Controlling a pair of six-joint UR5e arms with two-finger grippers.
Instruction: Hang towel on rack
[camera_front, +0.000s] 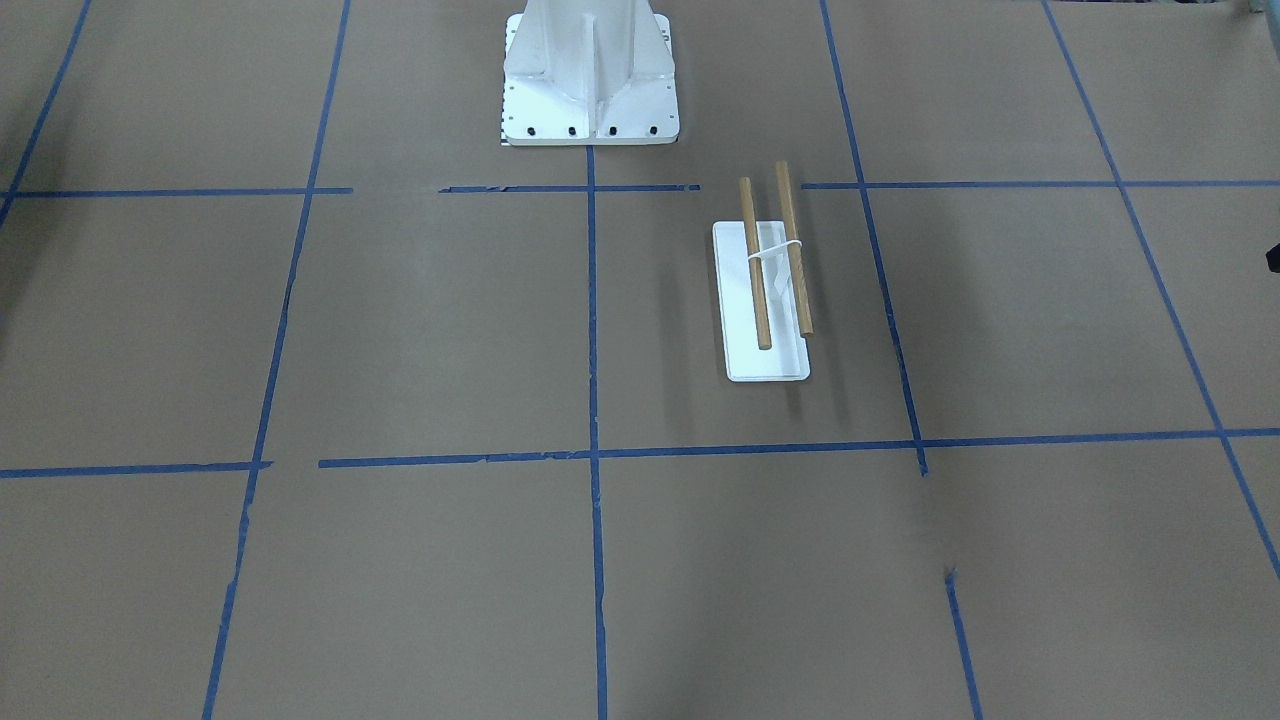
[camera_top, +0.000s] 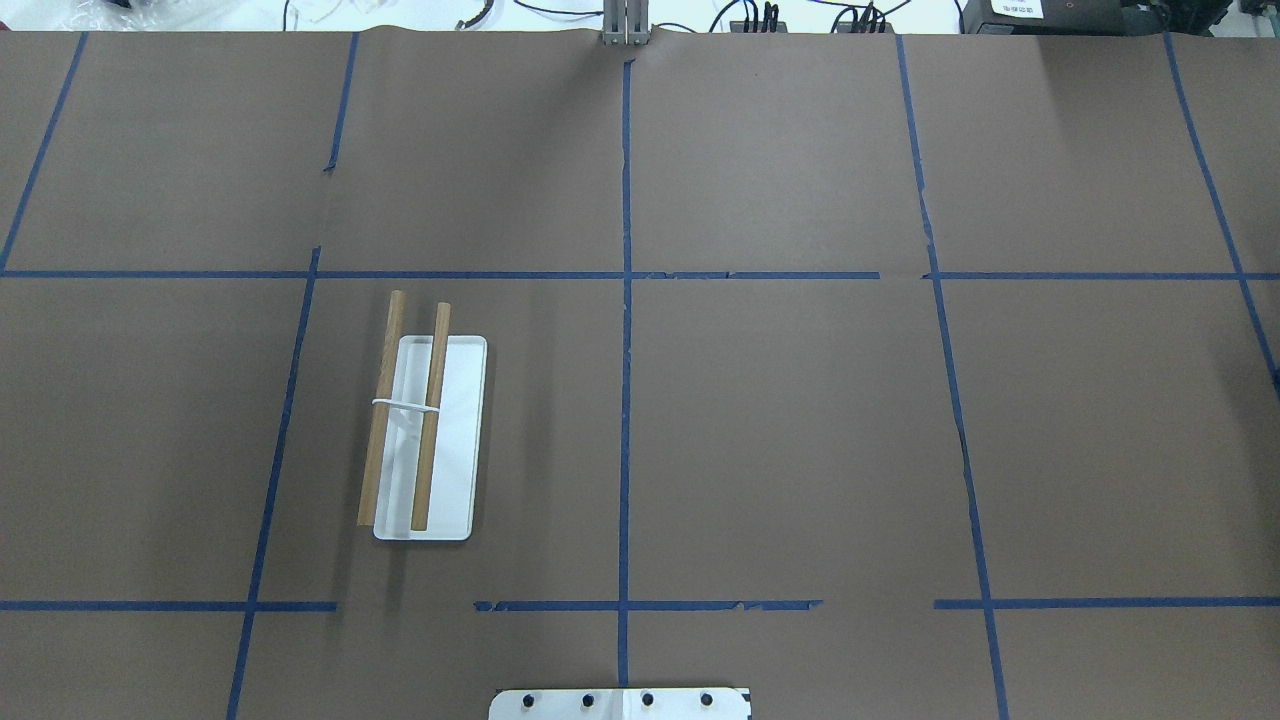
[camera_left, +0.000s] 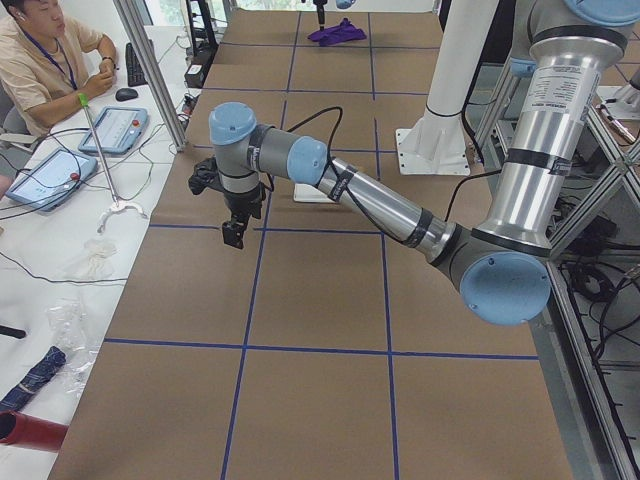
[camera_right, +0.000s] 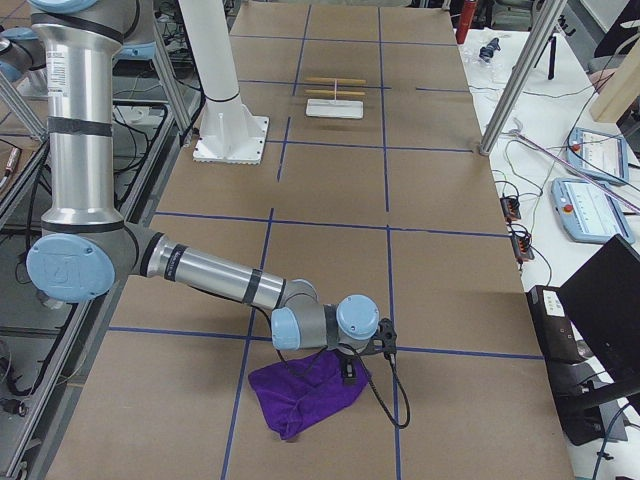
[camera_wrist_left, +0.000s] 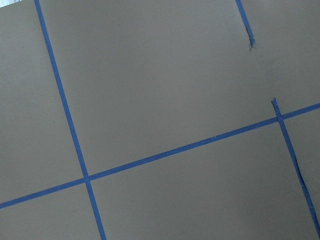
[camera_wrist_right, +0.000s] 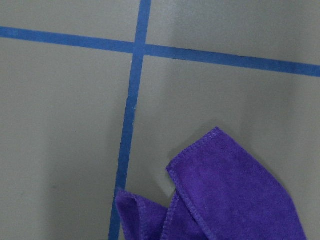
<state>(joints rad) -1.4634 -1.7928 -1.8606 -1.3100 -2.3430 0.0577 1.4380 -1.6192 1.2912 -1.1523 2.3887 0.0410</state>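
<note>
The purple towel (camera_right: 303, 392) lies crumpled on the brown table at the end on my right. It also shows in the right wrist view (camera_wrist_right: 235, 195) and far off in the exterior left view (camera_left: 337, 33). My right gripper (camera_right: 349, 371) hangs just over the towel's edge; I cannot tell if it is open or shut. The rack (camera_top: 425, 430) stands bare on my left half, white base with two wooden dowels (camera_front: 765, 285). My left gripper (camera_left: 232, 236) hovers above bare table well away from the rack; its state cannot be told. The left wrist view shows only table.
The white robot pedestal (camera_front: 590, 80) stands at the table's near middle edge. Blue tape lines (camera_top: 626, 300) grid the brown surface. An operator (camera_left: 40, 60) sits beside tablets (camera_left: 112, 128) off the far side. Metal frame posts (camera_right: 520, 80) stand at that edge.
</note>
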